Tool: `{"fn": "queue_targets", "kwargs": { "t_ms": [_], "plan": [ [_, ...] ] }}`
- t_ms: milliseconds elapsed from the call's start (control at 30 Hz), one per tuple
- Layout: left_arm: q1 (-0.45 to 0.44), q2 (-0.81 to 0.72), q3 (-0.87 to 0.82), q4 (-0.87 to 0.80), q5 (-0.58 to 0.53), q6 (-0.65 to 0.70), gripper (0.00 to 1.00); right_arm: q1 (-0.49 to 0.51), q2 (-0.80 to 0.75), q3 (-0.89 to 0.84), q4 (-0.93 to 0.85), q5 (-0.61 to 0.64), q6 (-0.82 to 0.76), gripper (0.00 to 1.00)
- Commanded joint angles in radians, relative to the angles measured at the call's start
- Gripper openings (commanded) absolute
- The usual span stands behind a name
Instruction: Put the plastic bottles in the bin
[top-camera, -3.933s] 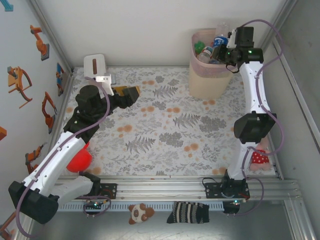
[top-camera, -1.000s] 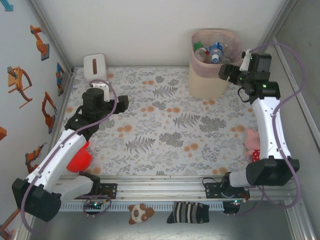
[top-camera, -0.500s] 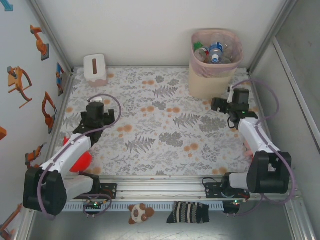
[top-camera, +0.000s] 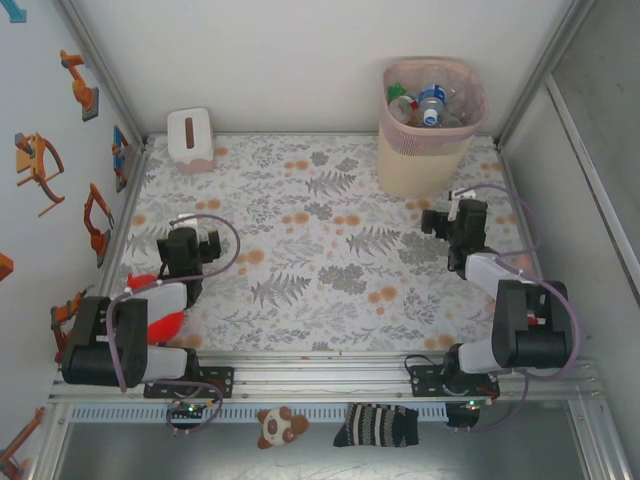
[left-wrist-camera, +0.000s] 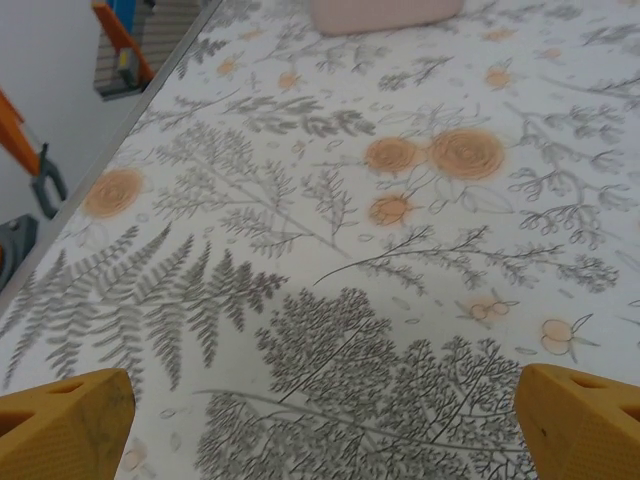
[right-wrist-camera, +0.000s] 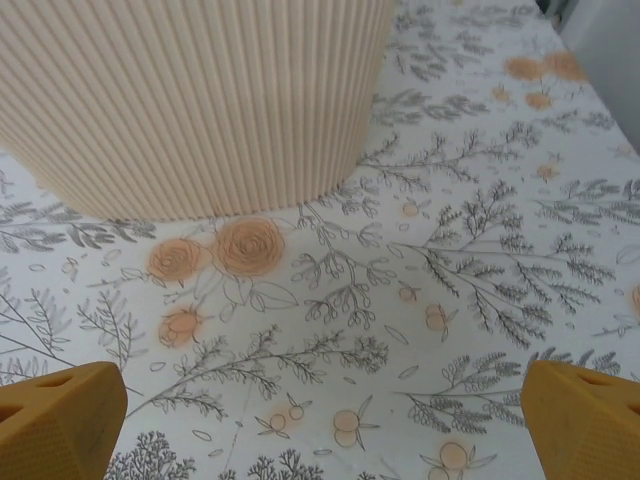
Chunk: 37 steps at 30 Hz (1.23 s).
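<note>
**A:** What is the bin (top-camera: 420, 170) like?

**B:** Round, pale beige-pink plastic, with a ribbed wall and a perforated pink rim. It stands at the far right of the flower-printed bench (top-camera: 320, 250).

**A:** And inside it?

**B:** The plastic bottles (top-camera: 432, 103), heaped: mostly clear, some with blue labels, one green.

**A:** The pincers?

**B:** Both are released and grasp nothing. The left pincer (left-wrist-camera: 320, 420) is low by the left edge. The right pincer (right-wrist-camera: 320, 420) is near the bin's foot.

**A:** Anything else about?

**B:** A white tissue box (top-camera: 189, 138) sits in the far left corner, and something red and rounded (top-camera: 160, 322) lies by the left arm.
</note>
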Motion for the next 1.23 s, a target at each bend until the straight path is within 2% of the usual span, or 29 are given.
{"fn": "queue_targets", "kwargs": {
  "t_ms": [0, 167, 267, 433, 1200],
  "plan": [
    [0.025, 0.062, 0.001, 0.249, 0.088, 0.018, 0.97, -0.005, -0.011, -0.114, 0.23, -0.022, -0.025, 1.0],
    [0.06, 0.178, -0.006, 0.373, 0.21, 0.019, 0.97, -0.015, 0.069, -0.147, 0.34, -0.039, -0.023, 1.0],
    [0.074, 0.169, 0.03, 0.275, 0.274, 0.024, 0.97, -0.017, 0.114, -0.174, 0.431, -0.057, -0.026, 1.0],
    [0.106, 0.179, 0.069, 0.213, 0.332, 0.006, 0.97, -0.022, 0.125, -0.178, 0.444, -0.021, -0.004, 1.0],
    [0.106, 0.175, 0.066, 0.212, 0.331, 0.004, 0.97, -0.032, 0.13, -0.171, 0.441, -0.02, 0.008, 0.99]
  ]
}}
